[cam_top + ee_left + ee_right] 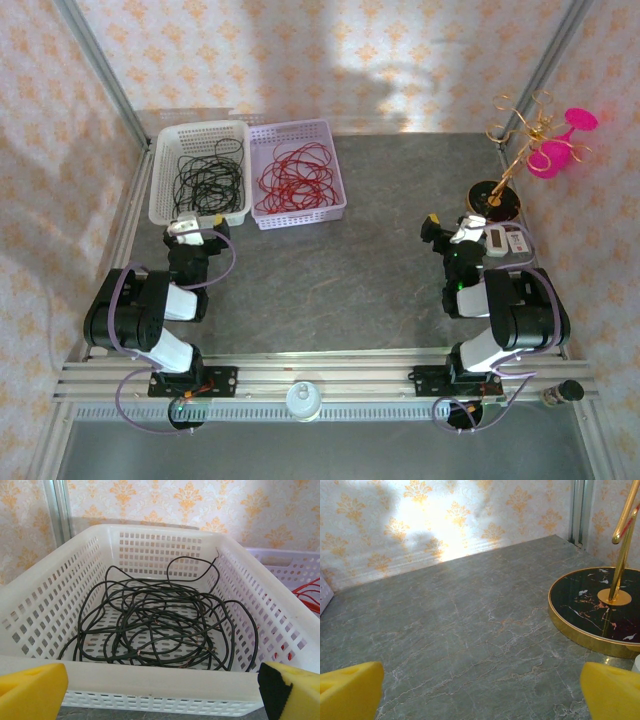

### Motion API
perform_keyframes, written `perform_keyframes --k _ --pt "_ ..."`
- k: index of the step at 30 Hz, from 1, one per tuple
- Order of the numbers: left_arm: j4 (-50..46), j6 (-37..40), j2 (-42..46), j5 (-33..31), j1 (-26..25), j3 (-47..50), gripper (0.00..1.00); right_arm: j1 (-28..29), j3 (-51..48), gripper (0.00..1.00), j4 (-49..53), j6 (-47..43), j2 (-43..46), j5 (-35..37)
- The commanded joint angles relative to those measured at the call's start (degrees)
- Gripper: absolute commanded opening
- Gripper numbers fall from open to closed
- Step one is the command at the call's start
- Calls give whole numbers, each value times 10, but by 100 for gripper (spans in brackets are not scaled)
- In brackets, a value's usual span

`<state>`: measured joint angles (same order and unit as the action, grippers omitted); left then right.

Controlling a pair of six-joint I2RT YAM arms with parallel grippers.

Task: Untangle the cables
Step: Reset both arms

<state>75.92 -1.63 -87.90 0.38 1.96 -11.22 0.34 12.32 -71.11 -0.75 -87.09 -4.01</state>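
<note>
While left hand point(160, 695) and right hand point(481, 690) sit spread, left wrist shows black cables point(155, 630) tangled in basket point(150, 675); overhead adds red cables point(297, 178).

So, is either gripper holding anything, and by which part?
Nothing is held: left gripper and right gripper are open and empty; thin black cables lie in the white perforated plastic basket.

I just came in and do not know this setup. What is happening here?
Nothing is being held at this moment. The left gripper is open, facing the white basket of tangled black cables. The red cables lie in the lilac basket beside it. The right gripper is open over bare table near a gold stand.
</note>
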Motion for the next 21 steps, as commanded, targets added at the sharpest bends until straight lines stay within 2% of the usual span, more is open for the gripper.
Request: perform_keyframes --k 1,21 --pt "-3 0 -1 -3 -4 -10 99 3 4 100 -5 -9 0 14" --pt "-9 2 0 -1 -7 -13 99 3 4 100 -5 -8 0 14"
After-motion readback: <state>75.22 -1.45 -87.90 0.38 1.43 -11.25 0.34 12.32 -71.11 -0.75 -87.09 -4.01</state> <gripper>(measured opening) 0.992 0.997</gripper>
